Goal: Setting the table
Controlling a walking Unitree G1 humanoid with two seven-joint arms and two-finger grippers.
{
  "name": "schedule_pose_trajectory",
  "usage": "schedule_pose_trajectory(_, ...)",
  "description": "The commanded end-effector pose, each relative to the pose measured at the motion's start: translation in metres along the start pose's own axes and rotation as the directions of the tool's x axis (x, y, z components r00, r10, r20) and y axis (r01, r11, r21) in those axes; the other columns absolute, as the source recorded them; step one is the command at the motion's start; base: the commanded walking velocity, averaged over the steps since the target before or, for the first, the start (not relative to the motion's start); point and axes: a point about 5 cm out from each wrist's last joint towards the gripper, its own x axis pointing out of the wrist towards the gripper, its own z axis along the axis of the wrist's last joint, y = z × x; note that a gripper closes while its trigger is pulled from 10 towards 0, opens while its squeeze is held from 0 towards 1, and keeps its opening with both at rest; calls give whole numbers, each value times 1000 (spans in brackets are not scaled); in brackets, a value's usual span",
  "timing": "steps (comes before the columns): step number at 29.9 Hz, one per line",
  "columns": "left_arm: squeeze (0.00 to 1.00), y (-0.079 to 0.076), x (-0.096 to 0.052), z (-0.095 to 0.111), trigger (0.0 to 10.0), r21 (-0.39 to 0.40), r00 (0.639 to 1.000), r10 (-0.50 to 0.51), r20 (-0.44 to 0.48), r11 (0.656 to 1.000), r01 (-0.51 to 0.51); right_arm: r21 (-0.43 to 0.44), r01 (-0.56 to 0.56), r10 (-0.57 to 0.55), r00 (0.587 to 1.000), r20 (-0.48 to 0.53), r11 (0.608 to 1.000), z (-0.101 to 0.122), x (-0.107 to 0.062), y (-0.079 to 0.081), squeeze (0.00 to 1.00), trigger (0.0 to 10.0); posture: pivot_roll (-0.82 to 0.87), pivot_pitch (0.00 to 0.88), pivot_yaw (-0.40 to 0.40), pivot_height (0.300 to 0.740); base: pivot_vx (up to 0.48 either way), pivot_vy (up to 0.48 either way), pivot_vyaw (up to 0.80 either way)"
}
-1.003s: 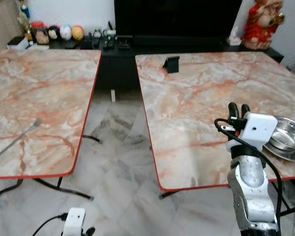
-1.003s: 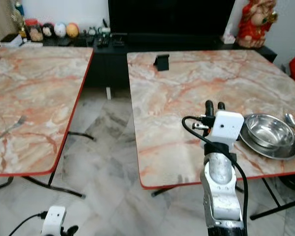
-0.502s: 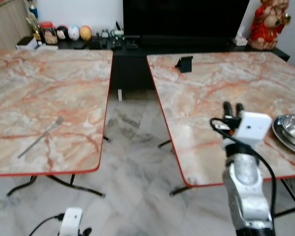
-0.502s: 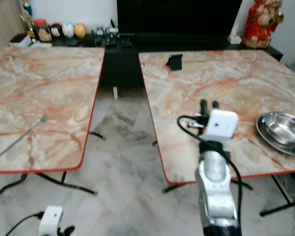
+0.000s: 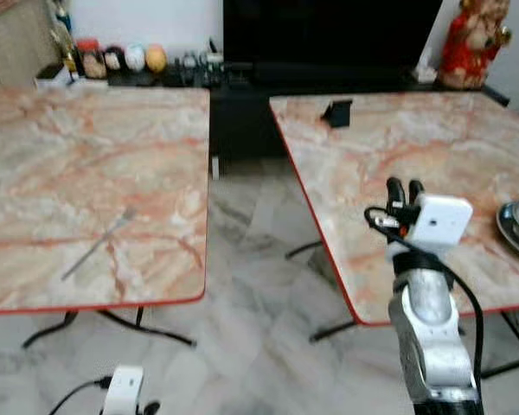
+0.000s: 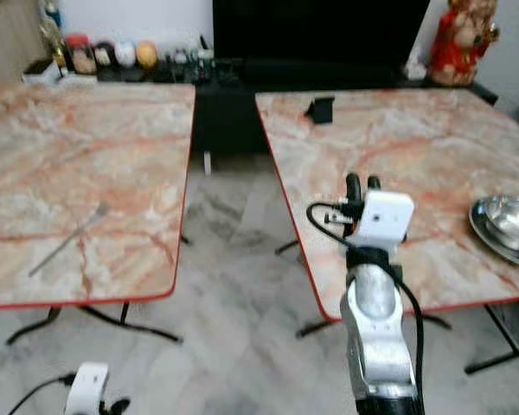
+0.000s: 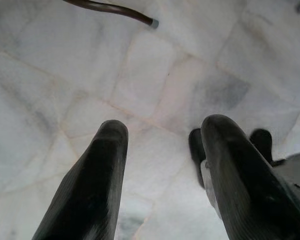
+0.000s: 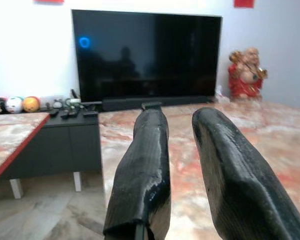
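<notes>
While I had the right gripper (image 6: 358, 181) raised and pointing forward over the near edge of the right table (image 6: 398, 147), its jaws were slightly parted and held nothing. Left gripper (image 7: 165, 165) hung low, jaws apart and empty, pointed at the tiled floor (image 7: 155, 75).

Task things sat well clear of either set of jaws: fork (image 5: 98, 245) lay flat on the left table (image 5: 78, 164), far off to the left of the right jaws and across the floor gap; steel bowl (image 6: 510, 226) sat on the right table well off to the right of those jaws, cut by the frame edge.

Judged step: turning to approach the fork, no grasp begun. Next move would call for facing the left table, closing in, then lowering one set of jaws flat onto the thin handle, tricky on a smooth marble top.

Versus a second ago, the whole view had swung left: the fork came nearer centre, the bowl slid to the edge. That's camera motion; the things themselves didn't move.
</notes>
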Motion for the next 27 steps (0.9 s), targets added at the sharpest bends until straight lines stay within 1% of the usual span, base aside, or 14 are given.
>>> schedule_pose_trajectory(1,0,2,-1,-4,10000,4,1000,6,-20,1000,-6,1,11,-11,1000,1,1000,0,0,-2,0,10000,-19,0,-19,740,0,270,0)
schedule_pose_trajectory(13,0,2,-2,-6,10000,8,1000,5,-24,1000,-5,13,-2,2,1000,3,1000,0,0,4,0,10000,-16,0,-18,740,0,271,0)
schedule_pose_trajectory(27,0,2,-2,-6,10000,9,1000,4,-23,1000,-3,12,1,-1,1000,4,1000,-1,0,3,0,10000,-18,0,-18,740,0,271,0)
